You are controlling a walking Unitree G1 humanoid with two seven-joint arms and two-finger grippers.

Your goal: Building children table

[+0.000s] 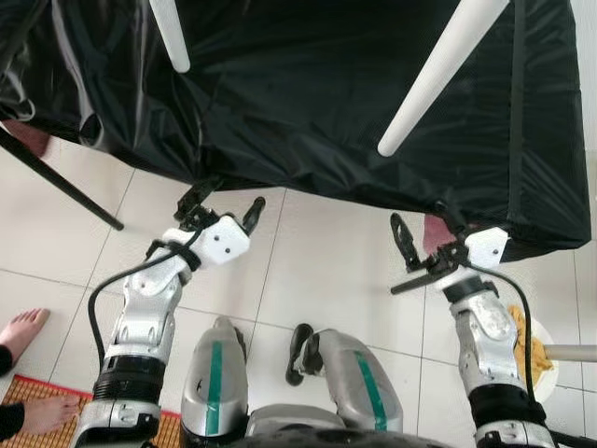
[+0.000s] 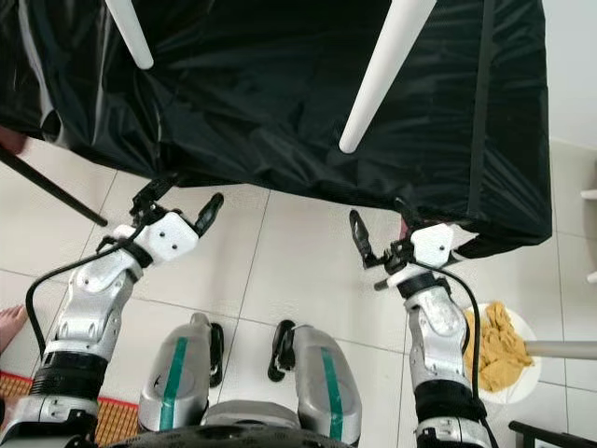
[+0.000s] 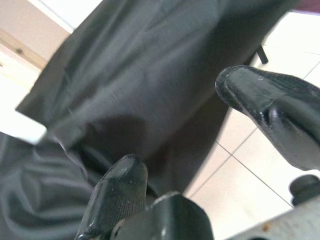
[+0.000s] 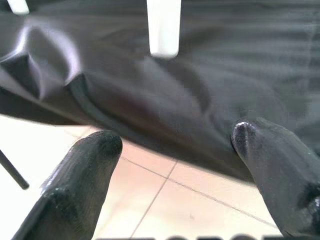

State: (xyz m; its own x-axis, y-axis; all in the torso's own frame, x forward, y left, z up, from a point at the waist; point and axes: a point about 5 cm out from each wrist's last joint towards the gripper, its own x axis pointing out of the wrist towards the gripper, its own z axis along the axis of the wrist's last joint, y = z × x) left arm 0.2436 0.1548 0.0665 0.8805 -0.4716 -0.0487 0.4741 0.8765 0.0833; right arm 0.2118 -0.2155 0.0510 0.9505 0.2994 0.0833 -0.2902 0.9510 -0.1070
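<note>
A large table draped in black cloth [image 1: 317, 103] lies in front of me, with two white legs pointing up: one at the left [image 1: 170, 33], one at the right [image 1: 443, 75]. My left gripper [image 1: 224, 207] is open at the cloth's near edge, left of centre. My right gripper [image 1: 424, 238] is open too, at the near edge further right. In the right wrist view its fingertips [image 4: 95, 150] frame the dark cloth [image 4: 200, 100] and a white leg [image 4: 163, 27]. Black fabric [image 3: 125, 90] lies between the fingers in the left wrist view.
White floor tiles [image 1: 317, 271] lie under me. A thin black rod [image 1: 61, 182] slants across the floor at the left. A person's bare feet [image 1: 23, 331] rest on a woven mat [image 1: 19, 392] at lower left. A white round base with a yellow cloth [image 2: 499, 350] sits at lower right.
</note>
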